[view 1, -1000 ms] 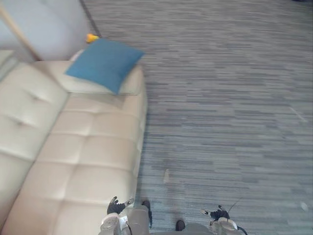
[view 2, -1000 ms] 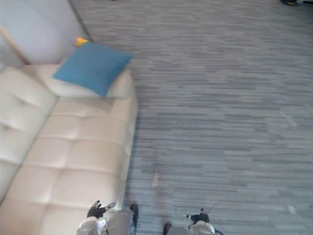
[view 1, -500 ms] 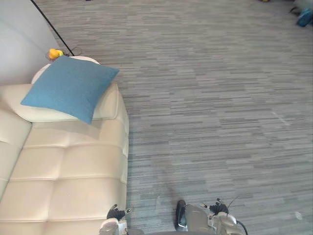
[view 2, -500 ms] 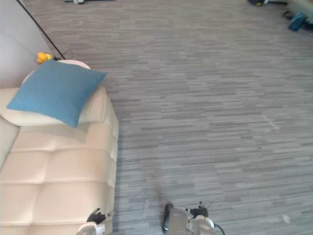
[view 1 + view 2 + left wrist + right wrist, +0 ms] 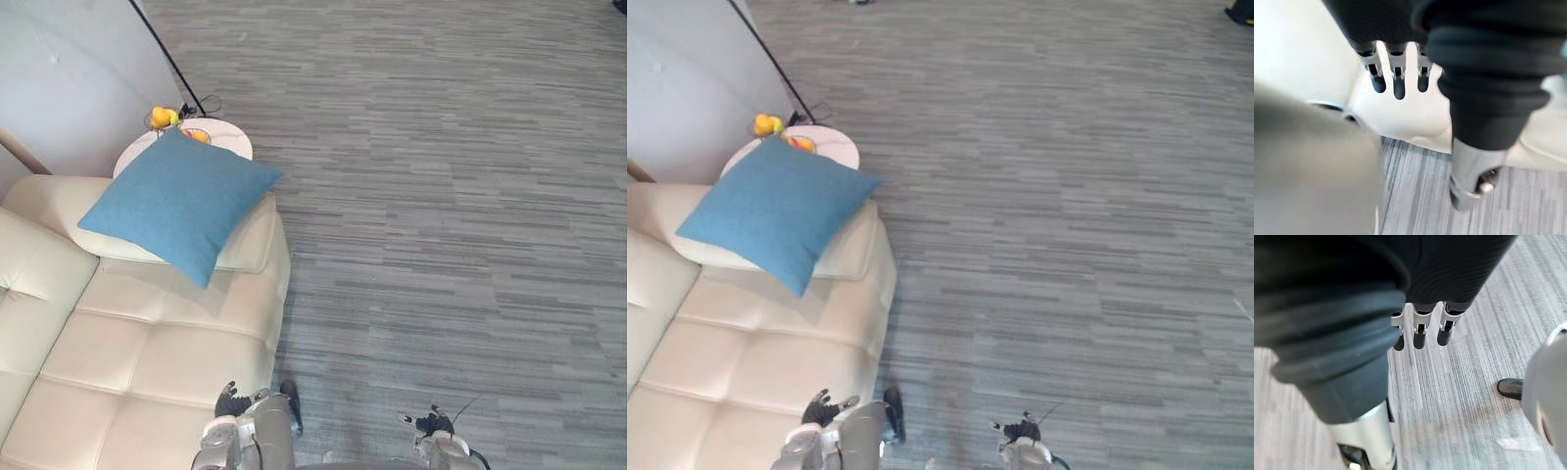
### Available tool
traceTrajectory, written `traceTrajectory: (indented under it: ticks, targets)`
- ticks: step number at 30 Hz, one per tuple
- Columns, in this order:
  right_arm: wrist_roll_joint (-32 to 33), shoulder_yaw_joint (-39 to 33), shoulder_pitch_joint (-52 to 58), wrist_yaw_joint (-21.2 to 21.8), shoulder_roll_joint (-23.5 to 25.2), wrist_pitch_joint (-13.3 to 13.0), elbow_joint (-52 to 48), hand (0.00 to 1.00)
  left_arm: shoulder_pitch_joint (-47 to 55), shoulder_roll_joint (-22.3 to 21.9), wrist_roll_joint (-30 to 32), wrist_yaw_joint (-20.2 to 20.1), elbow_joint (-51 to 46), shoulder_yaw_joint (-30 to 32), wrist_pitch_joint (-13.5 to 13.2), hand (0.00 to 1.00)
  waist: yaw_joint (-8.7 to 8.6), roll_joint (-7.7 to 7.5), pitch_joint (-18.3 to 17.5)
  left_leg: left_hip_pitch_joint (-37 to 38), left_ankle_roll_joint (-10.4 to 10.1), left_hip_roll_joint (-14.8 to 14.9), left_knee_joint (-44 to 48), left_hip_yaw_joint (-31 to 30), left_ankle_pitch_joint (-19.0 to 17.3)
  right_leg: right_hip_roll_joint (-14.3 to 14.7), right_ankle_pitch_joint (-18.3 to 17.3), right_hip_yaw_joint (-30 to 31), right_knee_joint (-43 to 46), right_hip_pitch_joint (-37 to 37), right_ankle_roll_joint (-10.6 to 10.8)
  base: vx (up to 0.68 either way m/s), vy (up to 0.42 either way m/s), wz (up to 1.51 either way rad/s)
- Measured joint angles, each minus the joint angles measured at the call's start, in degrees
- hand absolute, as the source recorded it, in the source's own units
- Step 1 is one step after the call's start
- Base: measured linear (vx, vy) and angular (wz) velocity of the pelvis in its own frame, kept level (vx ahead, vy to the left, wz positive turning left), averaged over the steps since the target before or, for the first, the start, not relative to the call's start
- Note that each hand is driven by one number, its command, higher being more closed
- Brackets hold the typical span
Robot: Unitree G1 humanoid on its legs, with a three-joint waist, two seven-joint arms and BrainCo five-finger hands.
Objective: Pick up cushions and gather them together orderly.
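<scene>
A blue square cushion lies tilted on the far armrest of the cream leather sofa, one corner hanging over the seat. My left hand hangs low by the sofa's front edge, fingers straight and relaxed, holding nothing. My right hand hangs over the grey carpet at the bottom right, its fingers also straight and empty. Both hands are far from the cushion.
A small round white side table with yellow and orange fruit stands just beyond the sofa's armrest, against a pale wall. A thin black pole leans there. Grey striped carpet spreads to the right.
The camera has swung, so the whole scene shifted; the side table and fruit now show more fully. The cushion stays on the armrest and both hands still hang low.
</scene>
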Motion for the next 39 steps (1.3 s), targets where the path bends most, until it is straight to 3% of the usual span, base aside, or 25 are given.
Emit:
traceTrajectory:
  ticks: [2,3,4,6,8,9,12,13,15,16,18,20,21,23,25,27,29,30,34,36,39]
  targets:
    - [-0.15,-0.13,0.15,0.08,-0.11,-0.03,-0.01,0.0,0.01,0.16,0.03,0.13,0.93,-0.22,0.08,0.0,-0.08,-0.13,0.0,3.1,0.63,-0.31,0.57,1.19,-2.94,-2.22,1.83,2.54,11.32,-3.58,2.38,0.43,0.19,-0.16]
    - [-1.08,0.38,0.15,0.43,-0.06,-0.04,-0.01,0.0,0.05,0.63,0.09,0.17,2.18,-0.7,0.44,0.0,-0.21,0.13,0.09,6.95,0.96,-0.55,-0.18,1.42,-4.54,-4.07,5.03,4.06,24.9,-8.31,3.29,0.45,0.152,-0.07]
    - [-1.39,1.01,0.39,0.83,-0.06,-0.02,-0.01,0.0,0.06,1.26,0.1,0.13,2.64,-1.47,0.86,0.0,-0.62,0.18,0.13,9.79,1.09,-0.82,-1.31,1.11,-5.01,-4.9,4.72,3.8,32.39,-11.14,3.19,0.52,0.116,0.03]
    - [-2.11,2.18,0.22,1.12,-0.61,-0.13,-0.15,0.0,0.66,2.08,0.07,0.2,3.45,-1.86,1.25,0.0,-0.85,0.63,0.4,16.57,1.09,-1.25,-6.33,0.39,-5.01,-5.5,1.69,0.1,38.34,-15.05,0.24,0.39,0.018,0.13]
    - [-2.21,2.67,0.03,1.2,-0.85,-0.26,-0.16,0.0,1.41,2.57,0.09,0.2,3.79,-1.85,1.3,0.0,-1.1,1.02,0.56,21.85,1.04,-1.16,-10.31,-0.67,-4.98,-5.17,-1.07,-4.76,34.65,-17.64,-1.91,0.33,-0.029,0.22]
    - [-2.22,2.67,0.07,1.2,-0.92,-0.25,-0.15,0.0,1.47,2.59,0.08,0.19,3.89,-1.86,1.31,0.0,-1.28,1.0,0.57,22.91,1.03,-1.14,-10.99,-1.27,-4.97,-4.93,-1.47,-5.82,32.1,-18.55,-1.81,0.4,-0.127,0.46]
    - [-2.22,2.66,-0.17,1.23,-1.65,-0.33,-0.36,0.0,1.44,2.3,0.1,0.19,4.87,-1.86,1.28,0.0,-2.8,1.16,0.66,25.63,1.0,-0.31,-12.73,-4.95,-4.98,-0.86,-0.23,-2.12,15.85,-23.66,-1.78,0.34,-0.208,0.77]
    - [-2.12,2.62,-0.04,1.25,-1.67,-0.35,-0.58,0.0,1.68,2.3,0.1,0.2,4.88,-1.82,1.26,0.0,-3.3,1.07,0.61,26.23,-0.05,0.23,-12.81,-6.63,-5.27,1.46,3.45,2.14,9.27,-24.53,-1.97,0.39,-0.348,0.95]
    - [-2.11,2.59,0.83,1.24,-1.72,-0.49,-1.03,0.0,1.82,2.5,0.11,0.22,4.8,-1.75,1.16,0.0,-3.28,-0.05,0.32,27.83,-3.97,-0.02,-12.68,-10.19,-7.49,2.7,13.17,7.8,2.9,-24.56,-1.81,0.34,-0.349,0.89]
    - [-2.22,2.54,0.82,1.3,-2.41,-0.62,-1.4,0.0,1.73,1.46,0.12,0.28,5.01,-1.1,1.14,0.0,-3.13,1.81,0.2,28.92,-5.5,1.65,-12.78,-12.18,-8.45,3.63,10.71,6.74,7.05,-24.48,-3.37,0.31,-0.332,0.63]
    - [-2.23,2.39,0.66,1.33,-2.63,-0.63,-2.2,0.0,2.18,-0.93,0.16,0.24,4.92,0.36,1.01,0.0,-2.95,3.58,-0.48,29.1,-5.94,3.23,-12.23,-14.06,-8.16,3.99,5.35,4.47,10.17,-24.7,-3.78,0.28,-0.303,0.59]
    - [-2.26,2.57,0.65,1.38,-2.82,-0.43,-2.28,0.0,2.19,-2.55,0.2,0.17,3.92,2.47,0.92,0.0,-3.16,4.46,-0.58,21.77,-6.81,5.35,0.95,-17.43,-7.61,4.54,2.63,0.91,10.61,-23.07,-4.75,0.25,-0.304,0.75]
    - [-2.22,2.6,0.59,1.26,-2.86,-0.46,-2.36,0.0,2.19,-2.88,0.09,0.18,3.27,3.2,1.06,0.0,-3.13,4.79,-0.26,17.42,-7.81,6.89,9.31,-17.94,-6.0,4.95,2.01,-1.07,10.12,-21.03,-5.68,0.26,-0.25,0.74]
    - [-2.13,2.99,0.69,1.04,-2.27,-0.46,-2.39,0.0,2.32,-2.91,0.07,0.21,1.82,3.87,0.92,0.0,-2.75,4.4,-0.04,12.74,-7.35,10.46,18.67,-12.89,-5.39,5.34,0.93,-4.31,8.07,-16.13,-6.63,0.23,-0.139,0.66]
    - [-2.09,3.11,1.23,1.06,-1.94,-0.48,-2.41,0.0,2.33,-2.74,0.15,0.19,1.34,3.56,0.93,0.0,-2.64,4.04,-0.05,11.3,-6.34,11.38,16.92,-7.01,-6.03,5.08,0.94,-6.43,5.92,-13.19,-6.58,0.22,-0.077,0.55]
    - [-1.95,2.87,1.1,1.09,-1.95,-0.47,-2.44,0.0,2.05,-2.12,0.2,0.16,1.43,1.48,0.92,0.0,-2.7,4.17,-0.2,9.44,-4.18,10.46,5.56,2.85,-3.34,3.84,1.13,-10.58,4.01,-11.32,-5.52,0.2,-0.003,0.8]
    - [-1.93,2.07,1.81,1.19,-1.96,-0.45,-2.26,0.0,1.53,-1.39,0.16,0.21,2.38,0.17,0.98,0.0,-3.04,3.34,-0.95,10.93,-3.78,8.68,-1.55,8.83,-2.73,2.96,2.19,-13.16,1.11,-10.96,-3.56,0.19,0.038,0.96]
    - [-1.96,2.11,1.46,1.29,-1.69,-0.37,-2.06,0.0,1.4,-0.72,0.11,0.18,2.46,0.09,0.97,0.0,-2.34,2.19,-0.51,11.84,-3.2,6.78,-5.08,9.24,-1.3,2.58,3.57,-13.98,-1.54,-9.99,-2.98,0.24,0.067,0.69]
    - [-2.12,2.1,1.62,1.43,-1.67,-0.21,-1.32,0.0,1.69,0.09,0.12,0.19,3.92,0.08,1.07,0.0,-2.08,1.49,-0.73,18.27,-2.92,2.92,-11.32,8.54,-0.43,0.81,5.21,-14.05,-3.28,-4.94,-2.91,0.19,0.097,0.23]
    - [-2.37,2.2,1.36,1.54,-1.7,-0.25,-0.62,0.0,1.9,0.18,0.05,0.19,4.56,0.14,1.04,0.0,-2.34,1.55,-0.81,20.23,-2.68,1.81,-13.78,7.98,-0.27,-0.74,5.14,-14.42,0.87,-4.9,-2.75,0.12,0.084,0.22]
    - [-2.56,2.32,1.67,1.88,-1.72,-0.25,-0.17,0.0,2.03,0.57,-0.02,0.09,4.97,0.07,1.1,0.0,-3.0,0.52,-0.98,23.8,-2.33,-0.75,-17.77,4.32,0.08,-6.78,6.32,-11.89,21.74,-11.88,-3.11,0.12,0.071,0.6]
